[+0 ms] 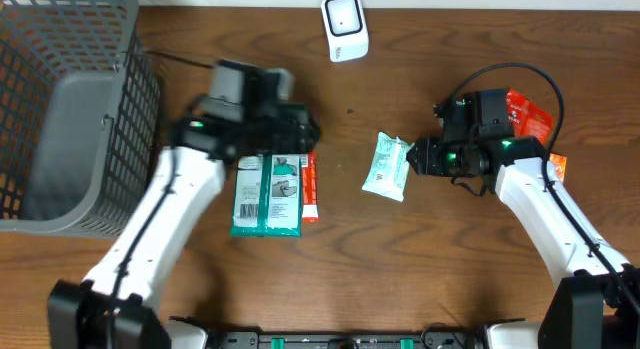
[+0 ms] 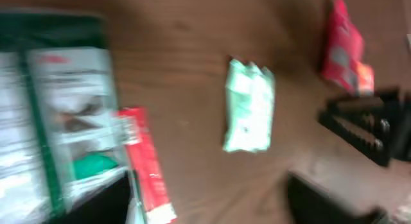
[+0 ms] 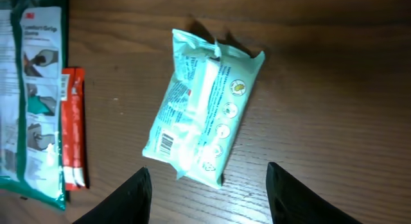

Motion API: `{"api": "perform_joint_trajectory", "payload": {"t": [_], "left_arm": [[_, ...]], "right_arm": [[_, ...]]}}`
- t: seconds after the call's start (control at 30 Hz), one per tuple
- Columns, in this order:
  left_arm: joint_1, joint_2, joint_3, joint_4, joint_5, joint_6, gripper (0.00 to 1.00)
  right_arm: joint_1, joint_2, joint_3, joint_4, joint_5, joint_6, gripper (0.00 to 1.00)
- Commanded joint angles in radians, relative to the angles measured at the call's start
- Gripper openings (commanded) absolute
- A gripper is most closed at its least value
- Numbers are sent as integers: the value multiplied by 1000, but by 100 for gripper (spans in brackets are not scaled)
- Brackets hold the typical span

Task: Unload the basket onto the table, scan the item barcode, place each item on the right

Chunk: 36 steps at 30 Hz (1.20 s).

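Observation:
A mint-green wipes pack [image 1: 388, 166] lies flat on the wooden table, its barcode [image 3: 167, 144] facing up near one corner. My right gripper [image 1: 418, 157] hovers just right of it, open; in the right wrist view the pack [image 3: 202, 115] lies ahead of the gripper [image 3: 209, 195] with nothing between the fingers. The left gripper [image 1: 288, 129] hangs over the top edge of a green-and-white package [image 1: 268, 194], open and empty. The left wrist view is blurred by motion and shows the wipes pack in the middle and the green-and-white package at the left. A white scanner [image 1: 343, 26] stands at the table's far edge.
A thin red pack [image 1: 310, 187] lies against the green package's right side. Red and orange packets [image 1: 528, 114] sit behind the right arm. A grey plastic basket [image 1: 65, 109] fills the left end of the table.

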Motion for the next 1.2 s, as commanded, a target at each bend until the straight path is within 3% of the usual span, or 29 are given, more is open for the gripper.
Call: {"api": "perform_joint_trajectory", "payload": {"t": [0.0,0.17,0.33,0.63,1.17], "left_arm": [[-126,76,-14,60,31,-3,20],[-265,201,-14,166,-90,-70,11],[-349,323,-14,284,-168,-71,12],[-374,447,-14,375,-183,-85,12],[-377,526,-20,365,-235,-89,11]], "right_arm": [[-27,6,-8,-7,-30,-15,52],[-76,6,-8,-27,-103,-55,53],[-111,10,-8,-43,-112,-60,52],[-111,151,-9,1,-165,-84,51],[-111,285,-26,70,-225,-98,50]]}}
